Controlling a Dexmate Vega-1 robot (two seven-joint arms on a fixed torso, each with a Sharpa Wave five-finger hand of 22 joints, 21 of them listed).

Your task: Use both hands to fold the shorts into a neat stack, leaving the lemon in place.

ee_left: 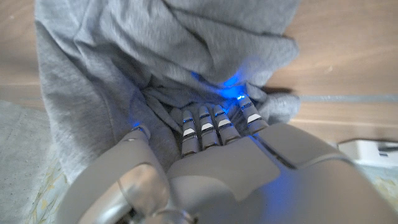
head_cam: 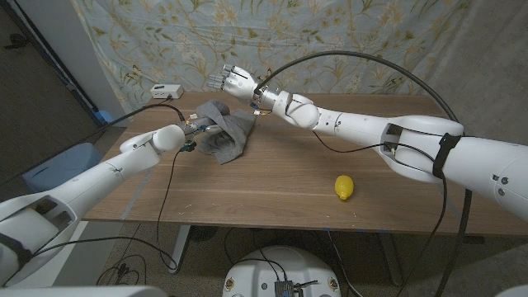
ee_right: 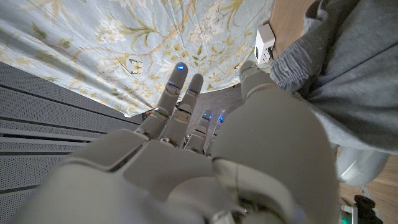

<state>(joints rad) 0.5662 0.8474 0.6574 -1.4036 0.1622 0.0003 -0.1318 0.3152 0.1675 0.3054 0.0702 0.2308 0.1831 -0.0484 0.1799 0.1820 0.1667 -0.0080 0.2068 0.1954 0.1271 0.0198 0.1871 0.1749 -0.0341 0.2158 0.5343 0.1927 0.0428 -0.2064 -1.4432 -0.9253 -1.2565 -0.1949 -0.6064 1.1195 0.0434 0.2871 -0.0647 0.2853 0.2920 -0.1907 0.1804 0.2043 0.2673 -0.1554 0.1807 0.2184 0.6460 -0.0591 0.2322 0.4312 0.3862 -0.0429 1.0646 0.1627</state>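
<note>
The grey shorts lie crumpled on the table's back left part. My left hand is at their left side, and in the left wrist view its fingers curl into the folds of the shorts and grip the cloth. My right hand hangs in the air above and behind the shorts with its fingers apart and nothing in them. In the right wrist view that hand has its fingers stretched out, and the shorts bunch beside it. The yellow lemon sits at the front right of the table.
A small white box with a cable stands at the table's back left corner. A flowered curtain hangs behind the wooden table. Black cables loop over my right arm.
</note>
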